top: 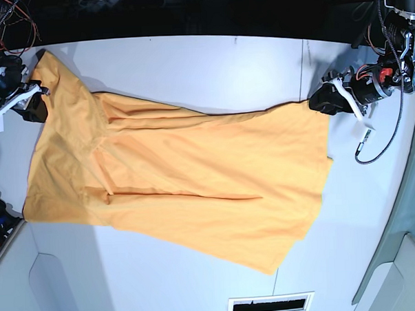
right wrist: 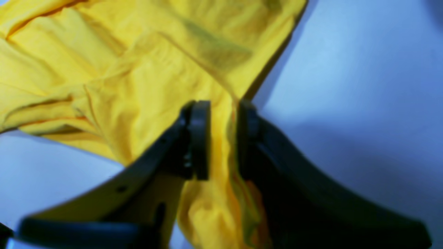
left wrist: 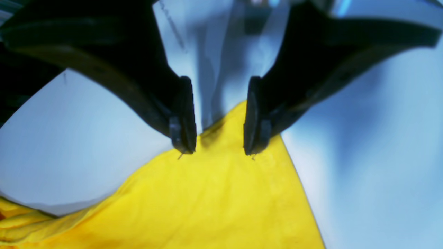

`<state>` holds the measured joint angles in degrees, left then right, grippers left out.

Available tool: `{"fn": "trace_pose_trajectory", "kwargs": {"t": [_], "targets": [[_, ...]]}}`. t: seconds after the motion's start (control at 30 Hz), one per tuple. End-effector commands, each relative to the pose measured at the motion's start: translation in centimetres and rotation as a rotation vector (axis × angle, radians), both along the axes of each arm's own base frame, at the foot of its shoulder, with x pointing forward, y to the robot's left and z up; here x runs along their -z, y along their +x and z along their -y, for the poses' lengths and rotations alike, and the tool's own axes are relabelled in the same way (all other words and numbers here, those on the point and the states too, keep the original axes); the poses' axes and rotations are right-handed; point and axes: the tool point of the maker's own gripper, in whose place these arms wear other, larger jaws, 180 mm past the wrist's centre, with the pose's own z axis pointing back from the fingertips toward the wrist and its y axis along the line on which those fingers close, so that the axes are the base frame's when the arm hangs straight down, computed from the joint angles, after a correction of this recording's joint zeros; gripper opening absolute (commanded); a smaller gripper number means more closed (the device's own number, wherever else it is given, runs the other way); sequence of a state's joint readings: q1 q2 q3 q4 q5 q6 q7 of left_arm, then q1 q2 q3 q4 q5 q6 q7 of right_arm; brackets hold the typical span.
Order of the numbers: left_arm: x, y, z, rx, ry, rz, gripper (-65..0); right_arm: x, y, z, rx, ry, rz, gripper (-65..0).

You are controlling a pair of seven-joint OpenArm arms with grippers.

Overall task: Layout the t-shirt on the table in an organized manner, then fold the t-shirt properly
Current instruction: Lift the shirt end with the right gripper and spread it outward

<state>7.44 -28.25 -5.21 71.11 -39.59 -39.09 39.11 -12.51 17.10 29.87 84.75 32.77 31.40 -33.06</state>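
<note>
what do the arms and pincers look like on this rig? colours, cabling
Both pincers, left and right, have black curved fingers ending in flat dark pads. In the base view both wrists are black with white brackets. The left arm shows an orange-red part, red wiring and a loose black cable looping down. The right arm has red and orange wires above it.

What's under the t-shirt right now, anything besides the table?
Only the white table shows around the t-shirt, which lies spread on it. Its dark seam runs under the cloth at one end; whatever else the fabric covers is hidden.
</note>
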Motion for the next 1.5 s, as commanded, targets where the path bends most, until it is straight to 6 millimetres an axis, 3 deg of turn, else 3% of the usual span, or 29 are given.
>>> {"fn": "trace_pose_trajectory", "kwargs": {"t": [0.0,0.07,0.17,0.3,0.37,0.47,0.63,0.8,0.9,1.03,1.17,1.4,1.47], "targets": [[0.2,-0.4,-0.9,0.012,0.039,-0.025,-37.7,-1.3,0.9,0.5,-0.005,-0.013,0.049,-59.1],[0.2,-0.4,-0.9,0.012,0.039,-0.025,-37.7,-1.3,0.9,0.5,-0.005,-0.013,0.049,-63.5],[0.2,-0.4,-0.9,0.012,0.039,-0.025,-37.7,-1.3,0.9,0.5,-0.003,-0.013,0.049,-63.4],[0.2,-0.4,-0.9,0.012,0.040,-0.025,-37.7,-1.3,0.9,0.7,0.007,-0.014,0.046,-55.8],[0.2,-0.4,-0.9,0.012,0.039,-0.025,-37.7,-1.2,0.8,0.8,0.008,-0.020,0.041,-55.0],[0.2,-0.4,-0.9,0.012,0.039,-0.024,-37.7,-1.0,0.7,0.9,0.003,-0.041,0.028,-65.0],[0.2,-0.4,-0.9,0.012,0.040,-0.025,-37.7,-1.0,0.7,0.9,-0.001,-0.042,0.029,-65.0],[-0.1,-0.1,-1.3,0.013,0.048,-0.023,-37.7,-2.5,0.8,-1.5,-0.051,0.081,0.049,-65.0],[-0.4,-0.1,-1.9,0.014,0.050,-0.038,-37.7,-5.0,0.3,-3.7,-0.115,0.102,0.090,-65.0],[-0.8,0.4,-2.6,0.018,0.071,-0.032,-37.7,-8.3,-1.8,-7.1,-0.212,0.089,0.129,-65.0],[-0.9,0.5,-2.7,0.021,0.077,-0.035,-37.7,-9.9,-5.6,-9.6,-0.285,0.114,0.108,-65.0],[-0.5,0.0,-3.1,0.036,0.109,-0.060,-37.7,-7.7,-11.5,-10.1,-0.290,0.134,-0.062,-65.0],[-0.4,-0.1,-3.3,0.041,0.123,-0.064,-37.7,-7.3,-12.3,-9.9,-0.287,0.126,-0.089,-56.6]]}}
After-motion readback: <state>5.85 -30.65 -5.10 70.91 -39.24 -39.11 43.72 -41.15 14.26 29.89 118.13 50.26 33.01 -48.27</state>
